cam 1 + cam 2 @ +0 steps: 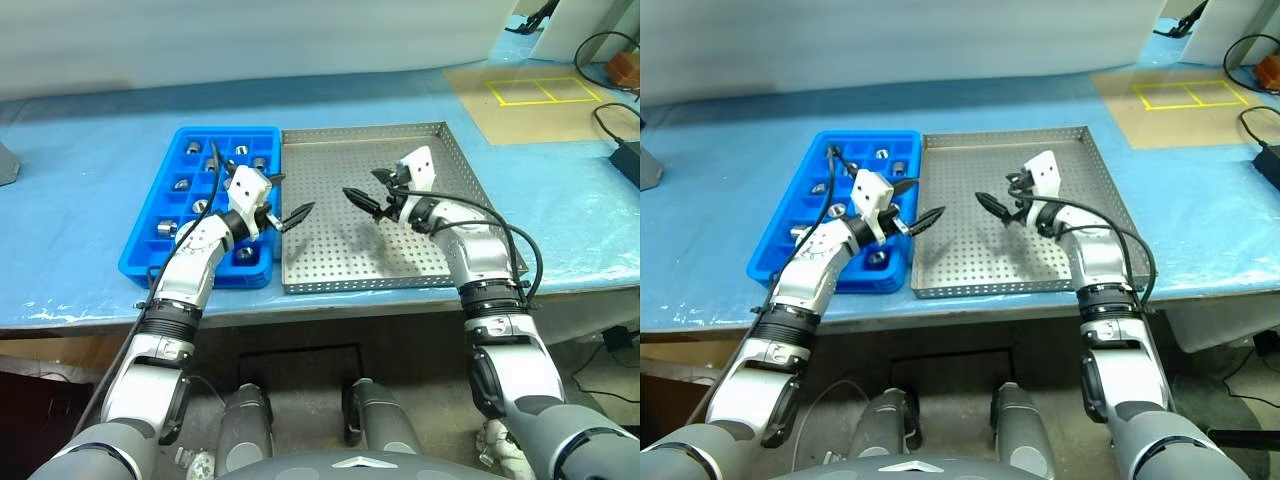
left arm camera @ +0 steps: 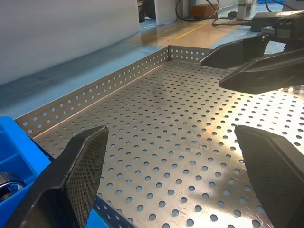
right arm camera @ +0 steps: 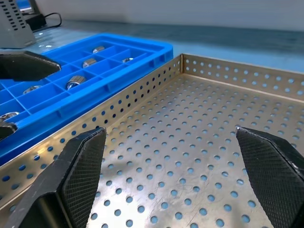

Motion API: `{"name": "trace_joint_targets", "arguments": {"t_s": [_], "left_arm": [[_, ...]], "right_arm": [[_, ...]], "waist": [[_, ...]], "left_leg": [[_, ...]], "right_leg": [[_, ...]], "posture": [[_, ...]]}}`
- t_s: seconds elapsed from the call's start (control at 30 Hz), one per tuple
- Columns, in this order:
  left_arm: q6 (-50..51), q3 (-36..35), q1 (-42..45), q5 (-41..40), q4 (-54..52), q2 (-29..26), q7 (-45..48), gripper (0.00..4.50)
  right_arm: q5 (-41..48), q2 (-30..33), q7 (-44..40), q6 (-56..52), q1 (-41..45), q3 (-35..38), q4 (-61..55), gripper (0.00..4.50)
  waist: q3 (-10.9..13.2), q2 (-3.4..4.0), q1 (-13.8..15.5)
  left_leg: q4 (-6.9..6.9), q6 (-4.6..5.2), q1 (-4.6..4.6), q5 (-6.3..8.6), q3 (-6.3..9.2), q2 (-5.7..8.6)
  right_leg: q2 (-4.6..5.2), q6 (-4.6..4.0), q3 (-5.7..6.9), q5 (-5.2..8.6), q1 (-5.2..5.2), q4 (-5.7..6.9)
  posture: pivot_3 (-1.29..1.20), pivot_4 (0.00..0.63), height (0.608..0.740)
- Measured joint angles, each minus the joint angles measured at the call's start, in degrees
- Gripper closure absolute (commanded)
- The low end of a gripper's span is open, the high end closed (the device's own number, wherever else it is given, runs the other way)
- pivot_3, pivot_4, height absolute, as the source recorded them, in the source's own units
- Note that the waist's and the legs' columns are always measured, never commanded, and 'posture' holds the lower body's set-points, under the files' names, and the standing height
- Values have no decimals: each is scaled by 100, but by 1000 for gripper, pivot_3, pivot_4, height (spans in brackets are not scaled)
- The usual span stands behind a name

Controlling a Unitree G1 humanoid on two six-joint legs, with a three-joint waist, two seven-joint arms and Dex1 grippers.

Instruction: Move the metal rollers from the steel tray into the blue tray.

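The metal rollers all lie in cells of the blue tray, beside and behind the left gripper, which hangs wide apart and empty over the near-left edge of the steel tray. The right gripper, equally wide and empty, faces it above the tray's bare perforated floor. The right wrist view catches rollers in the far cells; the left wrist view shows perhaps one roller at the blue corner.

Silver-grey arms, white wrist blocks, black cables, black textured fingers.
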State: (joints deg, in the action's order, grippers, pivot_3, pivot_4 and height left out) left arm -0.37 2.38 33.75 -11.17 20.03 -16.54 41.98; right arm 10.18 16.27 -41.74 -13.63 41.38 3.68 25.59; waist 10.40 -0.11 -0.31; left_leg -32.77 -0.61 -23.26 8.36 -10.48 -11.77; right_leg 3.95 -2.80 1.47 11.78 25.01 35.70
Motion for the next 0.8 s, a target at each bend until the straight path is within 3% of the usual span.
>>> {"name": "trace_joint_targets", "arguments": {"t_s": [0.17, 0.33, 0.8], "left_arm": [[-91, -64, -84, 11, -11, -11, -121, 5], [-118, -82, -191, 16, -74, -14, -256, 5], [-162, -139, -261, 9, -180, -125, -326, 5]], "right_arm": [[-200, -102, 149, 923, 52, -108, 459, 0], [39, -163, -446, 1068, 59, -171, 501, 0], [271, -260, -652, 1233, 76, -167, 556, 0]], "waist": [[0, 0, 2], [0, 0, 10], [0, 0, 27]], "left_leg": [[1, 1, -1, 0, -1, 0], [0, 5, -2, 3, 0, -2], [1, 5, -2, 3, 1, -3]], "right_leg": [[0, -1, 1, 0, 0, 0], [2, -1, 0, 0, 0, -1], [3, -1, 1, 0, -1, 0]], "posture": [[-197, 150, 740], [-176, 150, 740], [-165, 150, 740]]}}
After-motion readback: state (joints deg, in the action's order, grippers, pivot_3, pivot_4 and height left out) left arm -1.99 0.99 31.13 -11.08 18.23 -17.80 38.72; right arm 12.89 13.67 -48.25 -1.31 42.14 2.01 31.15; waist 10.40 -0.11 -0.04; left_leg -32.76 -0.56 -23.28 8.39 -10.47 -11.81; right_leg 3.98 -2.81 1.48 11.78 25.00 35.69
